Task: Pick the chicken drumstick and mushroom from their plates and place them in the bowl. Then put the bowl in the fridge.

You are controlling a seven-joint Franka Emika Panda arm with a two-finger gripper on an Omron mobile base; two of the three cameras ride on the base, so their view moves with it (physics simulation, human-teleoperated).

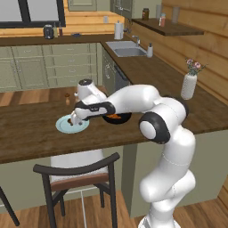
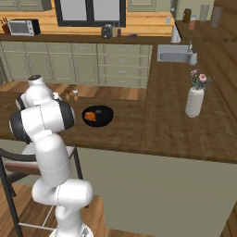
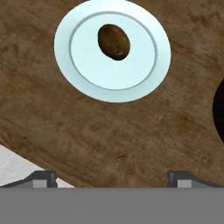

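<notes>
The dark brown mushroom (image 3: pixel 113 41) lies on the pale blue plate (image 3: pixel 63 48), just off its centre. My gripper (image 3: pixel 111 179) hovers over the counter a little short of the plate, open, with nothing between its fingertips (image 3: pixel 43 178). In the left base view the gripper (image 1: pixel 75 119) hangs over the blue plate (image 1: pixel 62 126). To its right stands the black bowl (image 1: pixel 119 118), partly behind my arm. In the right base view the orange-brown chicken drumstick (image 2: pixel 91 115) lies inside the bowl (image 2: pixel 104 115). The bowl's dark rim (image 3: pixel 220 111) cuts the hand view's right edge. The fridge is out of view.
Two small shakers (image 1: pixel 67 99) stand behind the plate. A white vase with flowers (image 1: pixel 189 85) sits at the counter's right end. A dark chair (image 1: pixel 75 171) stands below the counter's front edge. A sink (image 1: pixel 127 48) lies on the right-hand run.
</notes>
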